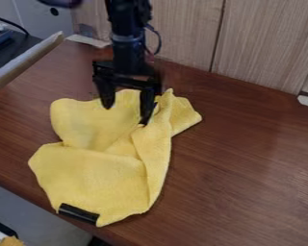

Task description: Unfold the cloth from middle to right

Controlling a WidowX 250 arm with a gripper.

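1. Near the desk's (247,163) front edge lies the yellow cloth (96,178), reaching back toward the wood-panelled wall (182,36) behind the far edge. It is rumpled and partly doubled, presumably because its right-hand part has yet to be spread.

2. Along its right side runs a long fold (158,149), from the creased top down to the front hem. Gathered layers there look like the part to open out, so the work likely sits near the start.

3. Over the cloth's far part hangs the end effector (125,115), its two fingers spread wide with nothing gripped between them. One fingertip is right at the fold's upper end, the other over the flatter part beside it; that straddle would suit pinching the top layer.

4. At the cloth's front corner, by the desk's front edge, a black strip (79,214) lies across the hem. It may be there to hold that corner down against a pull, though its fastening cannot be made out.

5. Next, the fingers would need to close on one layer alone and draw it toward the desk's right edge. Catching both layers could drag the whole cloth instead.
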